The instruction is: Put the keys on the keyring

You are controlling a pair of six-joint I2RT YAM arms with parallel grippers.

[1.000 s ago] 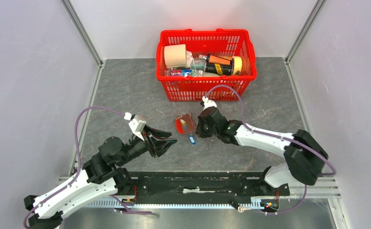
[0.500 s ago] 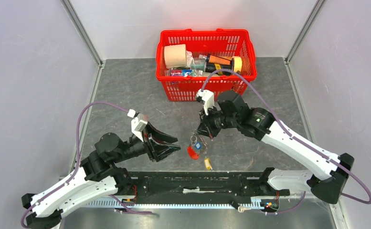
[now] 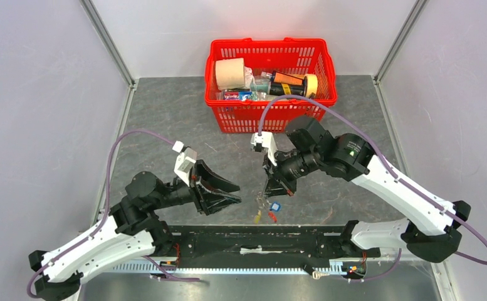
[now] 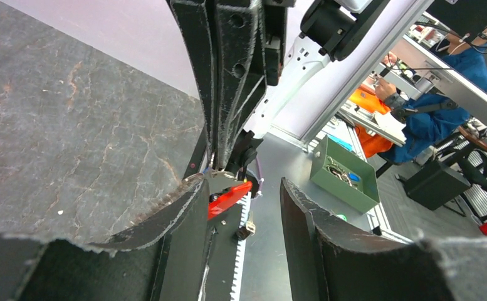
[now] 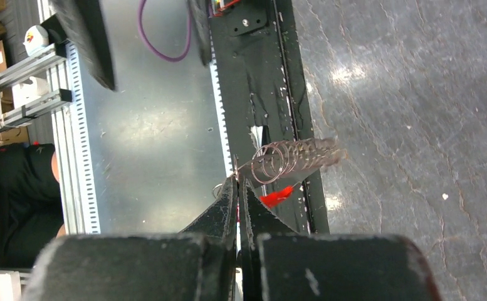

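- Silvery coiled cord (image 5: 291,160) and red strap (image 5: 275,196) make up the keyring (image 3: 264,204). It hangs in the air over the near edge of the table (image 3: 165,119), between the two arms.
- Of the keys, only a small blue head (image 3: 275,205) is plain, dangling in the same bundle beside a yellow key tag. Whether it is threaded on or merely tangled cannot be told.
- Risk: the hold looks thin, at the very end of the coil. A swing or jerk could pull the cord out and drop the bundle onto the black rail below.
- Risk: the springy cord lets the bundle sway and twist. If the other arm closes in while it moves, it may catch the strap rather than the ring.
- Risk: the two arms are near each other, so a hasty approach could knock fingers together.
- Right tool (image 5: 237,182): fingers pressed together, pinching the top loop of the cord, with the rest hanging free beneath.
- Left tool (image 4: 242,185): fingers partly apart, holding nothing and touching nothing. It points at the hanging bundle from just beside it, and the red strap shows through the gap.
- Red basket (image 3: 270,110) of odds and ends sits well behind, at the far side of the table.
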